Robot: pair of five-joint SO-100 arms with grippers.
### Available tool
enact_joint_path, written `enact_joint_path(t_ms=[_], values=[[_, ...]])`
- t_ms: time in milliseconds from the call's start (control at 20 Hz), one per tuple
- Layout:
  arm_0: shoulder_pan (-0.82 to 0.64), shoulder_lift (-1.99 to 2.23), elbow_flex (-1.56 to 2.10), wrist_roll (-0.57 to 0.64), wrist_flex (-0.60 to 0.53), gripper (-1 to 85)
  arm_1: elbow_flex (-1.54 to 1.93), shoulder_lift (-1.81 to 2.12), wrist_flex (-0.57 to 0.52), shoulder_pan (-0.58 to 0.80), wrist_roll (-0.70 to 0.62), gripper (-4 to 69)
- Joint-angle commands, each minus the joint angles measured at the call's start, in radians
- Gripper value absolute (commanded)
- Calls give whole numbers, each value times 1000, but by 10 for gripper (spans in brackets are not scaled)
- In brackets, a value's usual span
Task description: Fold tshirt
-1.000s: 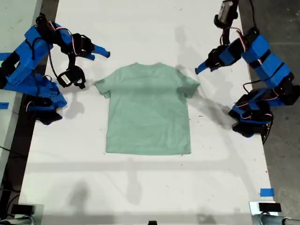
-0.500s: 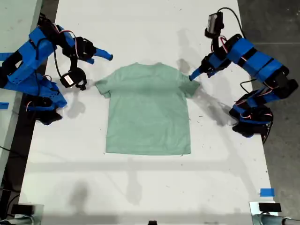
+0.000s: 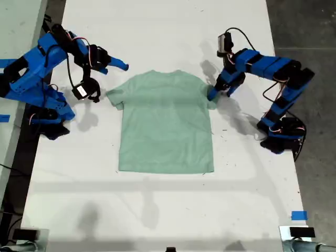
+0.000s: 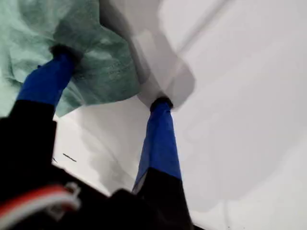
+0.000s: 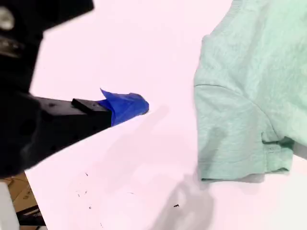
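My first gripper (image 4: 112,79) is down at the tshirt (image 3: 165,122), at the sleeve on the exterior view's right. Its jaws are spread wide: one blue finger (image 4: 48,79) presses into the bunched sleeve cloth, the other (image 4: 160,139) has its tip on the bare white tabletop (image 3: 157,210) just beside the sleeve's hem. The sleeve edge lies between the two fingers, not yet pinched. In the exterior view this gripper (image 3: 214,93) belongs to the arm on the right, reaching in over the shoulder of the shirt.

My second gripper (image 3: 113,64) is on the arm at the exterior view's left, near the other sleeve but apart from it. Its wrist view shows only one blue fingertip (image 5: 125,106) over bare tabletop (image 5: 120,43), with the sleeve (image 5: 240,139) lying off to one side, untouched. These jaws are fully open, and nothing is in them.

The tshirt is pale mint green, plain, short-sleeved. It lies flat and spread open in the middle of the tabletop, collar toward the exterior view's top, hem toward the bottom, both sleeves out to the sides. The body is smooth; the cloth is rumpled only where my first gripper pushes on the sleeve.
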Motion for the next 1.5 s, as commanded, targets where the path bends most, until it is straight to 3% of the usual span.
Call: enact_joint_path(t_ms=[0, 100, 500, 800, 950, 1200, 1250, 1350, 1450], values=[[12, -6, -9, -8, -20, 350, -124, -34, 29, 18, -25, 273], [15, -12, -9, -6, -20, 350, -181, -75, 58, 28, -5, 4], [15, -12, -8, -9, -15, 350, -313, 18, 305, -35, 43, 0], [18, -11, -9, -17, -21, 350, -719, 28, 476, -327, 215, 0], [35, -5, -11, -34, -21, 350, -936, -164, 468, -431, 279, 0], [66, -2, -9, -60, -25, 351, -1098, -440, 344, -508, 350, 0], [67, -2, -9, -61, -26, 351, -1104, -482, 314, -511, 364, 12], [67, -2, -5, -64, -35, 351, -1164, -555, 296, -514, 356, 356], [66, 0, -8, -67, -37, 349, -1184, -517, 362, -508, 354, 333]])
